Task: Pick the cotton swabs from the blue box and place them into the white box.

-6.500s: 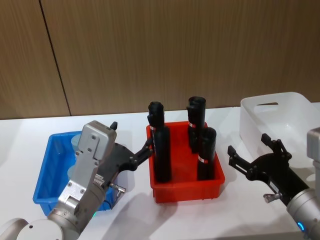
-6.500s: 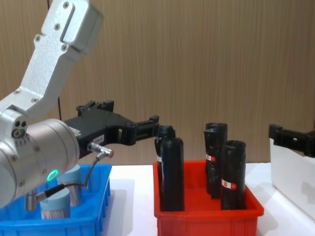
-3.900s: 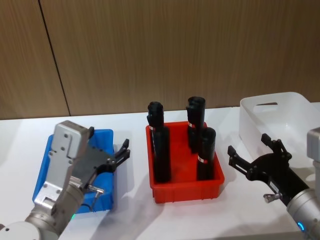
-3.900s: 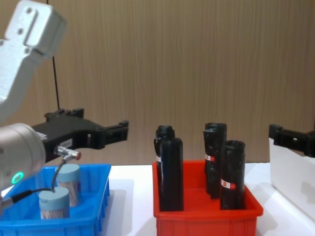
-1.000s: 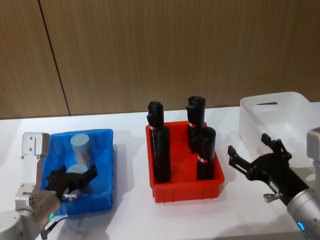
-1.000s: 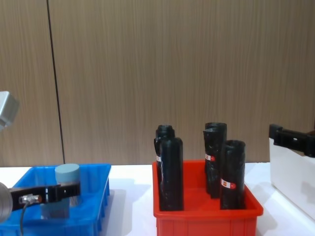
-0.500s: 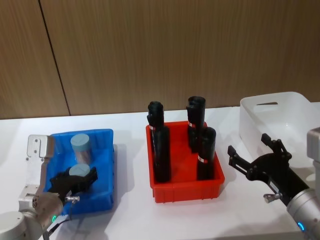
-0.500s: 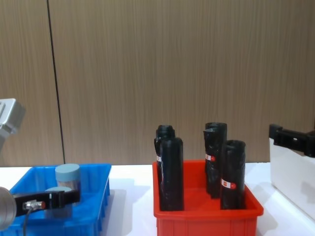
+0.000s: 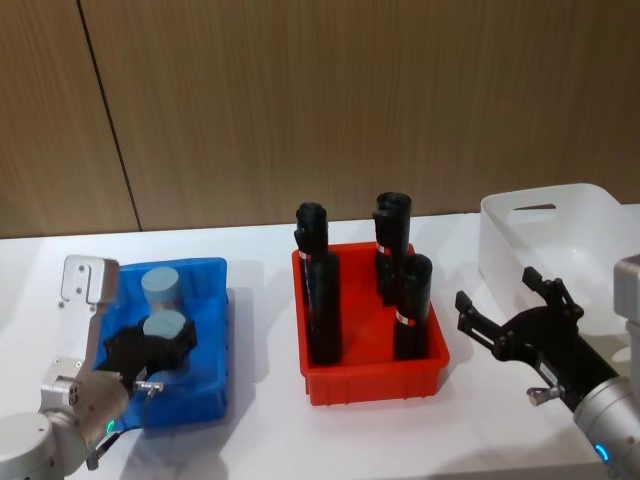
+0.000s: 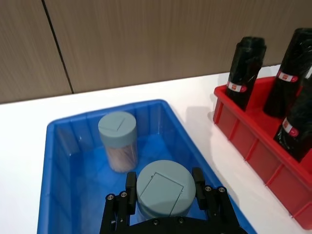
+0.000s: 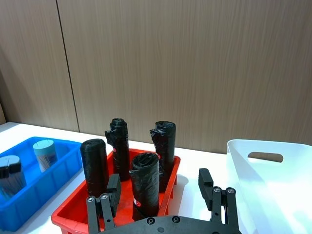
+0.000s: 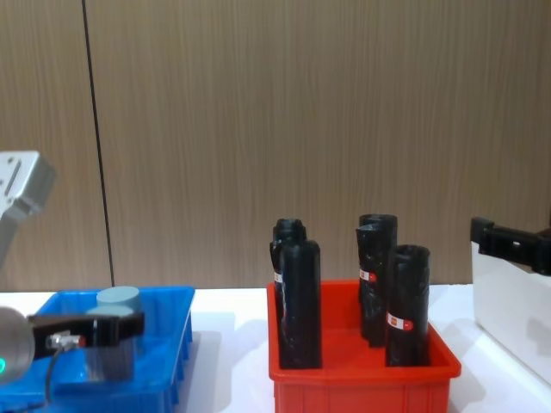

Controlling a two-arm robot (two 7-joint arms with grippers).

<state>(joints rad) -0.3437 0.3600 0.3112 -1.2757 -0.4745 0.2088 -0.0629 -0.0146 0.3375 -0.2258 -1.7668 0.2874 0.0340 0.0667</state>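
Two cotton swab jars with pale blue lids are in the blue box [image 9: 213, 300]. My left gripper [image 9: 152, 348] is shut on the nearer jar [image 9: 166, 326], its fingers [image 10: 130, 187] pressing either side of the lid [image 10: 165, 191]. The other jar [image 10: 118, 140] stands free behind it, upright on the box floor [image 10: 73, 170]. In the chest view the left gripper [image 12: 90, 328] sits low over the blue box [image 12: 172, 361]. My right gripper [image 9: 505, 312] hangs open beside the white box [image 9: 560, 205], holding nothing. The right wrist view shows the white box [image 11: 292, 195] close by.
A red bin [image 9: 375, 385] with several tall black rolls [image 9: 322, 310] stands between the blue box and the white box. Bare white table [image 9: 270, 440] lies in front of the bins. A wooden wall closes the back.
My left gripper has come down into the blue box, closed around the nearer jar, and shifted slightly forward with it over the last second. The right arm has not moved.
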